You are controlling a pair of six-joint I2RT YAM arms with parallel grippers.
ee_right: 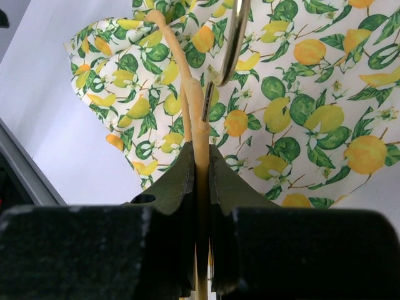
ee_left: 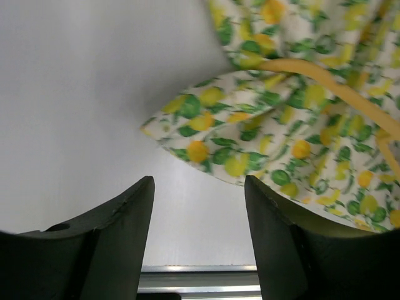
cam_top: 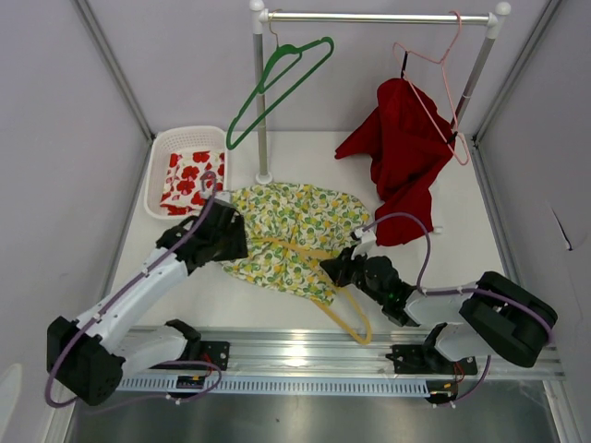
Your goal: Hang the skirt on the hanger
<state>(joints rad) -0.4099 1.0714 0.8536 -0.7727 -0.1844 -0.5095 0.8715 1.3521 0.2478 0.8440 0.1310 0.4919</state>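
A lemon-print skirt (cam_top: 294, 235) lies flat on the white table. A yellow hanger (cam_top: 349, 316) lies across it, its bar showing in the left wrist view (ee_left: 340, 90). My right gripper (cam_top: 338, 269) is shut on the yellow hanger (ee_right: 195, 119) at the skirt's near right edge (ee_right: 294, 119). My left gripper (cam_top: 228, 242) is open and empty at the skirt's left edge, its fingers (ee_left: 275, 225) just short of the cloth's corner (ee_left: 206, 134).
A white basket (cam_top: 162, 157) with a red-flowered cloth (cam_top: 191, 178) stands at the back left. A rail (cam_top: 379, 17) at the back holds a green hanger (cam_top: 277, 83) and a pink hanger (cam_top: 434, 74) with a red garment (cam_top: 402, 148).
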